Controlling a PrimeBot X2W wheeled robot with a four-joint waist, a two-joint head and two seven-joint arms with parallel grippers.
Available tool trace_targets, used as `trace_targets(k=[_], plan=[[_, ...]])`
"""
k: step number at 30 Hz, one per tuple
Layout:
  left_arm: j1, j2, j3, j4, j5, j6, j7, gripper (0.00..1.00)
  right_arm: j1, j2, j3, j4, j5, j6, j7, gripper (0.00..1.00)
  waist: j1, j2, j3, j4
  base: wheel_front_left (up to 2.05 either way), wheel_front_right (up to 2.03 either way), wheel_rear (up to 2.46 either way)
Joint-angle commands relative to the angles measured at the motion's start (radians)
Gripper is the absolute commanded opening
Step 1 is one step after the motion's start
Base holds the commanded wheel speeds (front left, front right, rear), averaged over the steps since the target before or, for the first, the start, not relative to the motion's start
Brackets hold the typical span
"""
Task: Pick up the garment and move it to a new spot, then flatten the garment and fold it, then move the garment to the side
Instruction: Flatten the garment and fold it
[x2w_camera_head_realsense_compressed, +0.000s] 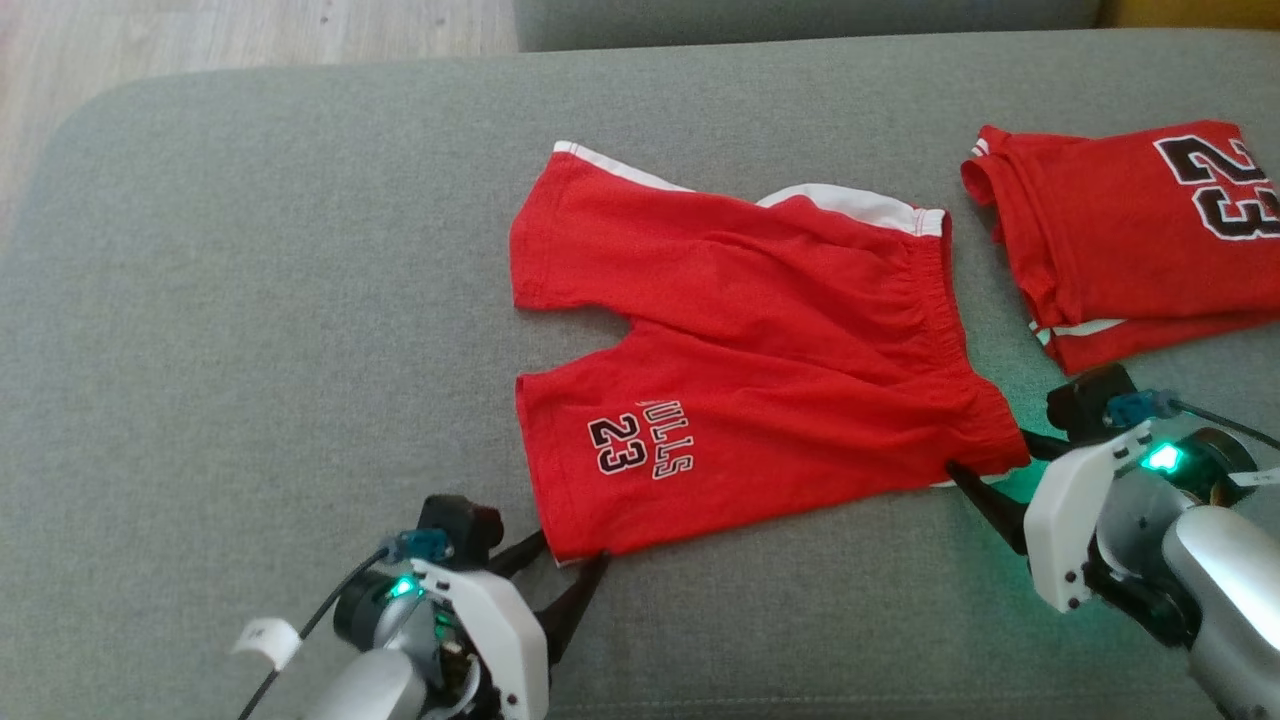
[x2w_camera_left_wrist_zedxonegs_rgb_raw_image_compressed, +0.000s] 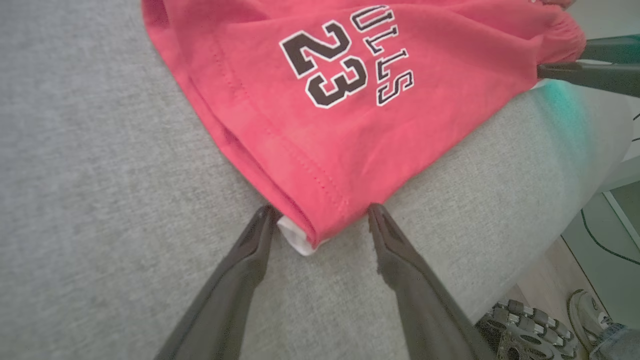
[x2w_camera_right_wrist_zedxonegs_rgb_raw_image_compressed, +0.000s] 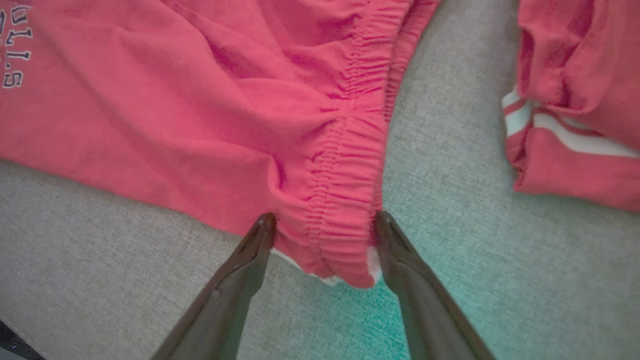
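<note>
So, the red shorts (x2w_camera_head_realsense_compressed: 760, 350) are laid flat on the grey cushion (x2w_camera_head_realsense_compressed: 250, 300), beside a folded jersey (x2w_camera_head_realsense_compressed: 1130, 240). One hem corner is straddled by the left gripper (x2w_camera_head_realsense_compressed: 575, 548) and the waistband corner by the right gripper (x2w_camera_head_realsense_compressed: 985, 455). Both are spread wide with nothing pinched yet, probably lined up for the fold.

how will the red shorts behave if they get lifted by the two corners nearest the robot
Probably floppy: the red shorts lie in soft wrinkles, so the middle would likely sag between the left hand and right hand. Likely light, being thin cloth. The gathered waistband looks thicker, so it may give the firmer hold.
</note>
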Motion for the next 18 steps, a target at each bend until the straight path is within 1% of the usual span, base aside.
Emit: trace_targets(k=[1, 7, 9, 11, 14, 15, 16, 17, 18], plan=[[-0.058, 0.014, 0.012, -0.005, -0.014, -0.006, -0.018, 1.0, -0.032, -0.041, 0.018, -0.014, 0.016, -0.001, -0.003, 1.0, 0.0, 0.0, 0.005, -0.001, 0.0, 0.0, 0.0], [-0.093, 0.018, -0.033, 0.027, -0.05, -0.006, -0.047, 1.0, -0.052, -0.075, 0.061, -0.027, 0.04, -0.001, 0.009, 0.99, 0.0, 0.0, 0.016, 0.001, 0.0, 0.0, 0.0], [-0.1, 0.022, -0.043, 0.039, -0.058, -0.006, -0.057, 1.0, -0.057, -0.087, 0.077, -0.033, 0.051, -0.001, 0.018, 0.93, 0.0, 0.0, 0.017, 0.001, 0.0, 0.0, 0.0], [-0.104, 0.023, -0.05, 0.045, -0.063, -0.006, -0.059, 1.0, -0.06, -0.091, 0.083, -0.035, 0.057, -0.001, 0.021, 0.91, 0.0, 0.0, 0.017, 0.001, 0.0, 0.0, 0.0], [-0.114, 0.023, -0.069, 0.058, -0.081, -0.006, -0.068, 1.0, -0.065, -0.098, 0.101, -0.038, 0.075, -0.001, 0.023, 0.84, 0.0, 0.0, 0.017, 0.002, 0.0, 0.0, 0.0], [-0.118, 0.024, -0.074, 0.062, -0.085, -0.006, -0.071, 1.0, -0.067, -0.098, 0.107, -0.039, 0.081, -0.001, 0.023, 0.8, 0.0, 0.0, 0.017, 0.002, 0.0, 0.0, 0.0], [-0.121, 0.025, -0.079, 0.067, -0.088, -0.006, -0.073, 1.0, -0.069, -0.098, 0.113, -0.04, 0.085, -0.001, 0.024, 0.67, 0.0, 0.0, 0.017, 0.003, 0.0, 0.0, 0.0], [-0.124, 0.026, -0.084, 0.071, -0.092, -0.006, -0.075, 1.0, -0.071, -0.098, 0.119, -0.041, 0.089, -0.001, 0.023, 0.5, 0.0, 0.0, 0.016, 0.003, 0.0, 0.0, 0.0], [-0.127, 0.027, -0.088, 0.074, -0.095, -0.006, -0.076, 0.8, -0.074, -0.098, 0.125, -0.043, 0.091, -0.001, 0.018, 0.37, 0.0, 0.0, 0.015, 0.004, 0.0, 0.0, 0.0]])
